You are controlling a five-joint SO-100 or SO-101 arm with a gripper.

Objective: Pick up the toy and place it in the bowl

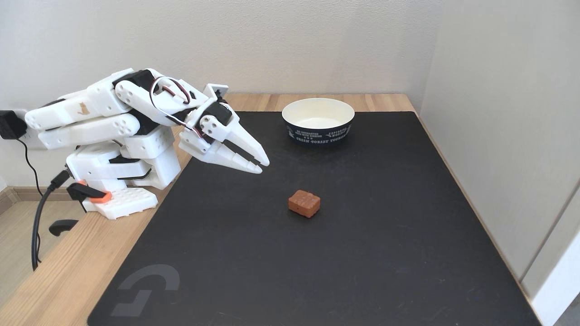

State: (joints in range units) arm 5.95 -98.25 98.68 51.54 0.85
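Note:
In the fixed view, the toy (304, 203), a small reddish-brown grooved block, lies on the black mat near its middle. The bowl (318, 120), cream-white inside and navy outside with white lettering, stands at the mat's far edge and holds nothing. My white gripper (262, 165) hangs above the mat to the upper left of the toy, clear of it, pointing down and right. Its two fingers lie almost together with a thin dark slit between them and nothing held.
The black mat (362, 253) covers most of the wooden table (68, 271). The arm's base (122, 199) is clamped at the left edge, with black cables trailing off it. A wall (507, 113) rises close along the mat's right side.

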